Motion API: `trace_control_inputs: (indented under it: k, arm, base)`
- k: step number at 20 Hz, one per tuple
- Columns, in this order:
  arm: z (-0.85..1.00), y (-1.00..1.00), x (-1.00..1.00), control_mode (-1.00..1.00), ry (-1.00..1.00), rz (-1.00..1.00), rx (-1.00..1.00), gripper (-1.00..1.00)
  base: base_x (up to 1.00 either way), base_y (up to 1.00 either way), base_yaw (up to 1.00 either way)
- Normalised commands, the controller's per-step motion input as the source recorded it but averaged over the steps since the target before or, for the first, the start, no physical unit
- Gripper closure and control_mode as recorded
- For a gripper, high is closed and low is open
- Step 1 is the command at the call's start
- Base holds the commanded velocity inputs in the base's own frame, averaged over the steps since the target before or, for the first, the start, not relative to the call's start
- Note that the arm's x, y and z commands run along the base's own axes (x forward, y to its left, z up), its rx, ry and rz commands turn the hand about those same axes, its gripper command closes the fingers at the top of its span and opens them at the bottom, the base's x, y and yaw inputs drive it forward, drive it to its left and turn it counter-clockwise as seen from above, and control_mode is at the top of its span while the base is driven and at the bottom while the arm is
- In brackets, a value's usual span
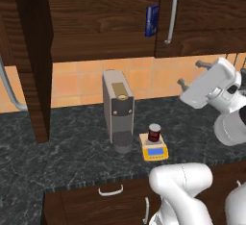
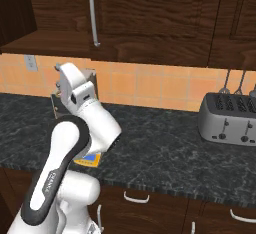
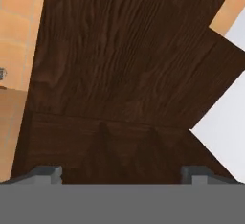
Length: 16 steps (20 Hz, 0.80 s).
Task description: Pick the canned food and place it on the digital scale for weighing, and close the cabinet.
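Note:
The canned food [image 1: 154, 132], a short dark red can, stands on the grey plate of the yellow digital scale [image 1: 154, 150] on the counter, right of the coffee machine. A corner of the scale [image 2: 90, 159] peeks out behind my arm. The cabinet [image 1: 96, 22] hangs above with its left door [image 1: 32, 60] swung out towards me and its right door [image 1: 202, 12] shut. My gripper [image 1: 191, 73] is open and holds nothing, raised above the counter to the right of the can, below the shut door. In the hand view the fingertips [image 3: 48, 173] stand wide apart before dark wood.
A flat blue box [image 1: 152, 20] stands inside the open cabinet. The grey coffee machine [image 1: 117, 109] is just left of the scale. A toaster [image 2: 230, 119] sits far right on the counter. Drawers [image 1: 110, 190] run below the counter edge.

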Motion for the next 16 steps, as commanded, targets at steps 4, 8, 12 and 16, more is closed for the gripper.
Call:
trace_control_inputs:
  k: [4, 8, 12, 16]
  arm:
    - [0.00, 0.78, -0.60, -1.00, -0.02, 0.00, -0.22, -1.00]
    - [0.00, 0.90, -0.74, -1.00, -0.11, 0.00, -0.18, -1.00]
    - [-0.02, 1.00, -0.68, -1.00, -0.10, -0.01, -0.05, -1.00]
    - [-0.11, 1.00, -0.67, -1.00, -0.01, -0.04, -0.04, -1.00]
  base:
    - [0.00, 0.00, 0.00]
    - [0.00, 0.00, 0.00]
    - [0.00, 0.00, 0.00]
    - [0.00, 0.00, 0.00]
